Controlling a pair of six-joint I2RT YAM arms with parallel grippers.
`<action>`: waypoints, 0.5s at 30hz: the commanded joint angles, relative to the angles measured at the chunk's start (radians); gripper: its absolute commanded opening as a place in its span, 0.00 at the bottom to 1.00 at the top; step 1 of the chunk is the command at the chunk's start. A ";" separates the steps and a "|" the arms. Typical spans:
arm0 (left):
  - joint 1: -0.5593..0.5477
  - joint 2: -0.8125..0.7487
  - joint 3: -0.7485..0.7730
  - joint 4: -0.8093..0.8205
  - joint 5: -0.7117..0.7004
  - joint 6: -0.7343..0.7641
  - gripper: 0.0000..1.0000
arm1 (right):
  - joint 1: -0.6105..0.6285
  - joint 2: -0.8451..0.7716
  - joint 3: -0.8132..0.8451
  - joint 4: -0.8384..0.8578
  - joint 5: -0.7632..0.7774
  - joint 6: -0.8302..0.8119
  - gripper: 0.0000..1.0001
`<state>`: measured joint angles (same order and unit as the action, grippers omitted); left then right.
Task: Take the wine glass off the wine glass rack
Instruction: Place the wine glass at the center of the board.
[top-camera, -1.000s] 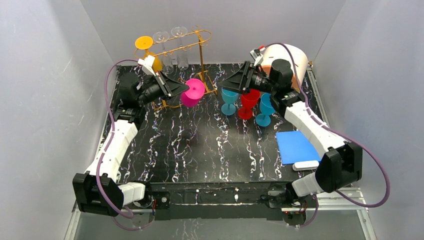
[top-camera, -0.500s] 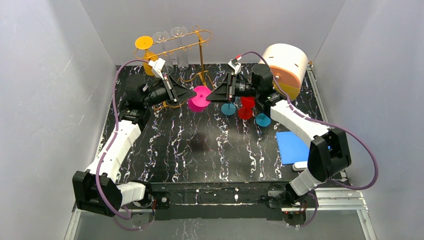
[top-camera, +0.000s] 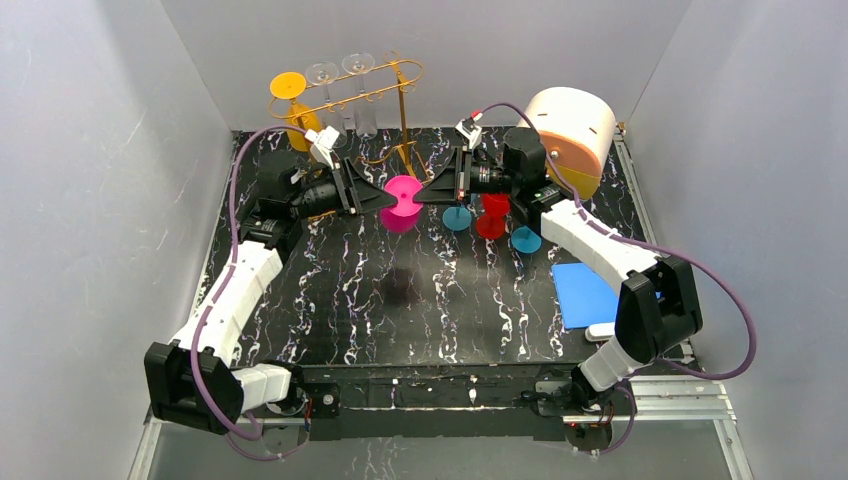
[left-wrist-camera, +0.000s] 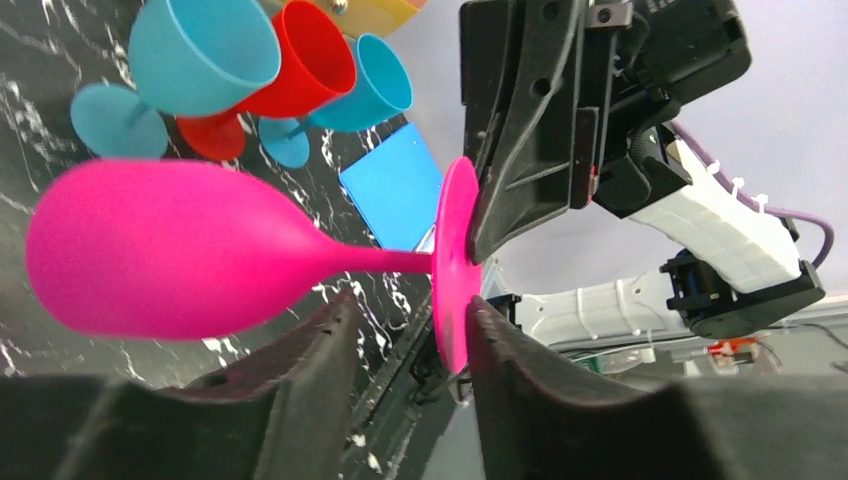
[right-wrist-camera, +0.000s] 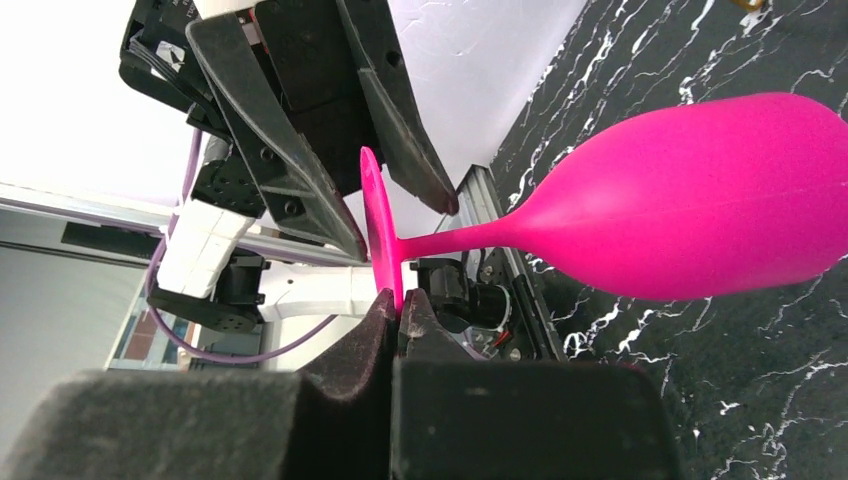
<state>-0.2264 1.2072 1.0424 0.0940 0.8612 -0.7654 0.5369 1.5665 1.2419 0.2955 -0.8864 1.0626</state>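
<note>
The pink wine glass (top-camera: 402, 200) hangs upside down in mid-air between my two grippers, clear of the gold wine glass rack (top-camera: 345, 95) at the back left. My right gripper (top-camera: 422, 196) is shut on the rim of its round foot (right-wrist-camera: 378, 230), seen close up at the right gripper (right-wrist-camera: 398, 298). My left gripper (top-camera: 385, 200) is open, its jaws standing either side of the foot and stem (left-wrist-camera: 380, 262), the left gripper (left-wrist-camera: 410, 305) loosely around them. The pink bowl (right-wrist-camera: 700, 190) points away from the foot. An orange glass (top-camera: 288, 85) and clear glasses (top-camera: 340, 70) hang on the rack.
Two blue glasses (top-camera: 458, 217) (top-camera: 525, 238) and a red glass (top-camera: 492, 215) stand upright just under my right arm. A cream and orange drum (top-camera: 570, 130) sits at the back right. A blue pad (top-camera: 590, 292) and a white block (top-camera: 612, 330) lie at the right.
My left arm carried the pink glass rightwards from the rack. My right gripper swung over from the standing glasses and shut on its foot. My left jaws have opened.
</note>
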 joint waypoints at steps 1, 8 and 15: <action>-0.006 -0.046 0.026 -0.180 0.025 0.123 0.47 | -0.002 -0.028 0.043 -0.012 0.032 -0.068 0.01; -0.031 -0.034 0.039 -0.215 0.096 0.141 0.49 | -0.001 -0.040 0.045 -0.058 0.050 -0.182 0.01; -0.115 0.032 0.096 -0.214 0.062 0.134 0.37 | 0.021 -0.075 0.016 -0.014 0.041 -0.249 0.01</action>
<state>-0.3000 1.2201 1.0767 -0.1078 0.9085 -0.6468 0.5438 1.5600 1.2419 0.2218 -0.8375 0.8772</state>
